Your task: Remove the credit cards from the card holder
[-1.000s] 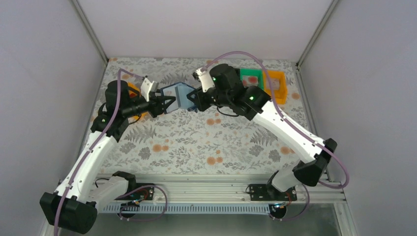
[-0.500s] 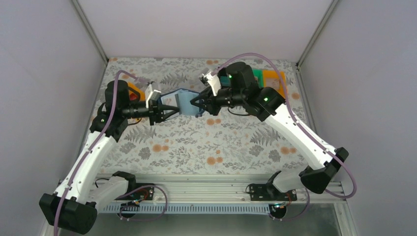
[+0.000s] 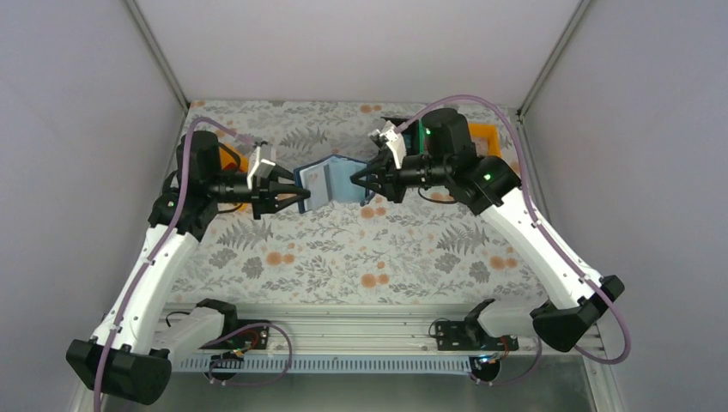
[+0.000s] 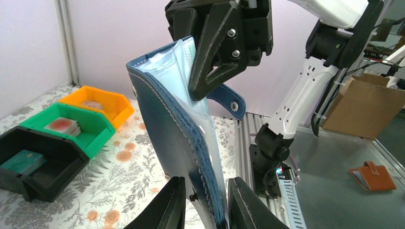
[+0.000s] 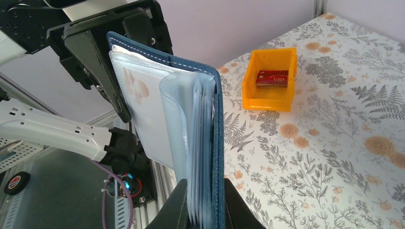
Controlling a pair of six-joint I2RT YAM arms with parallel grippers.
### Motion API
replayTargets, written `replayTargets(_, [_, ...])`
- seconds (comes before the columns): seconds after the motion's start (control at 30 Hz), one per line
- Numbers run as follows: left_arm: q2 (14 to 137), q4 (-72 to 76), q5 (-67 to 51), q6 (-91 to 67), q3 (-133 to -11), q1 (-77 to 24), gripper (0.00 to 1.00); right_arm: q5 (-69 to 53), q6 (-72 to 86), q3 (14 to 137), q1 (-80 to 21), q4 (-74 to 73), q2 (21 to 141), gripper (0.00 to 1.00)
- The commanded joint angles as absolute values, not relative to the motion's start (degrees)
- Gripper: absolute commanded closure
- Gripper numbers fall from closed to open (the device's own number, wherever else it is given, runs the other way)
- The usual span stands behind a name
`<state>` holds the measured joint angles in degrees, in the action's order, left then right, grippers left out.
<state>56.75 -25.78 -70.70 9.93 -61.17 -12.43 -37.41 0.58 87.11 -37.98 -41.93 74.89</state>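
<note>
Your right gripper pinches the open card holder, lifted above the counter. Your left gripper stands narrow around its other cover; whether it grips, I cannot tell.

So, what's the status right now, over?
Left tool, right tool: both clamped on card holder, held open midair. Cards inside: can't tell. Red card sits in orange bin. Nothing blocking.

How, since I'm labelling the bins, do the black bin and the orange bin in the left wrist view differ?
The black bin sits nearest the camera; the orange bin sits farthest, with the green bin between them. The black bin holds a teal card; the orange bin holds a pale card. Both are open-topped bins in one row on the floral table.
</note>
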Motion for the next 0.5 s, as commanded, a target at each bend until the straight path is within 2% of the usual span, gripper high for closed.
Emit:
replayTargets(0.0, [56.9, -27.0, -74.4, 13.0, -62.6, -12.0, 0.77, -41.0, -1.2, 86.3, -37.2, -42.3, 72.8, 0.96])
replayTargets(0.1, [56.9, -28.1, -76.9, 14.4, -63.0, -11.9, 0.77, -41.6, -2.3, 86.2, -36.6, -42.9, 72.2, 0.96])
replayTargets(0.17, [57.0, -28.8, -77.9, 15.2, -63.3, -11.9, 0.70, -41.3, -2.8, 85.9, -36.0, -43.5, 72.0, 0.96])
replayTargets(0.3, [57.0, -29.2, -77.3, 16.2, -63.4, -11.9, 0.69, -43.4, -2.6, 85.5, -35.6, -43.2, 72.1, 0.96])
replayTargets(0.4, [56.7, -25.1, -71.6, 11.8, -62.8, -11.9, 0.69, -43.9, -1.4, 85.7, -35.6, -42.5, 72.6, 0.96])
replayTargets(0.43, [56.8, -24.0, -68.3, 8.8, -63.0, -11.9, 0.67, -44.1, -1.0, 85.8, -35.6, -42.3, 72.8, 0.96])
replayTargets(0.47, [56.9, -23.4, -66.8, 7.9, -63.4, -11.9, 0.61, -44.0, -0.5, 85.9, -35.6, -42.0, 72.9, 0.96])
